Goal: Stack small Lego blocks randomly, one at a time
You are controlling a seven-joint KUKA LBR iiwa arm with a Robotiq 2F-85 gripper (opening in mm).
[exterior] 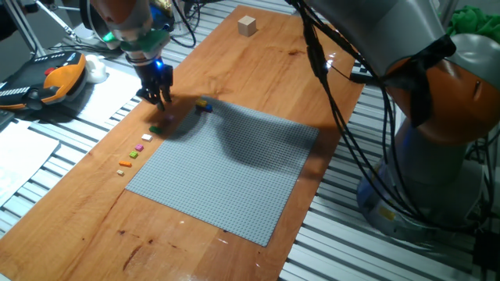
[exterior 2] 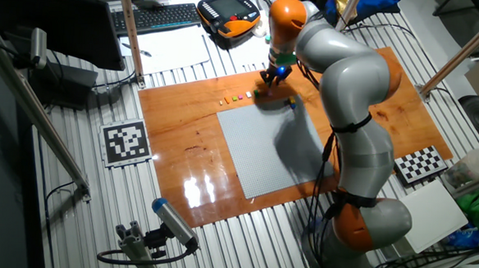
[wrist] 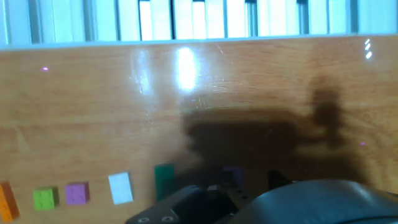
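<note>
Small Lego blocks (exterior: pixel 135 154) strung in a line on the wooden counter (exterior: pixel 258 70), just off the grey baseplate (exterior: pixel 226 172) at its 9 o'clock edge: orange (wrist: pixel 6 200), light green (wrist: pixel 45 198), purple (wrist: pixel 77 193), white (wrist: pixel 120 188), dark green (wrist: pixel 164 181). Another small cluster (exterior: pixel 204 104) at the baseplate's 12 o'clock corner. Tool (exterior: pixel 158 97) poised just above the line's dark green end, clear of the blocks; jaws partly open.
</note>
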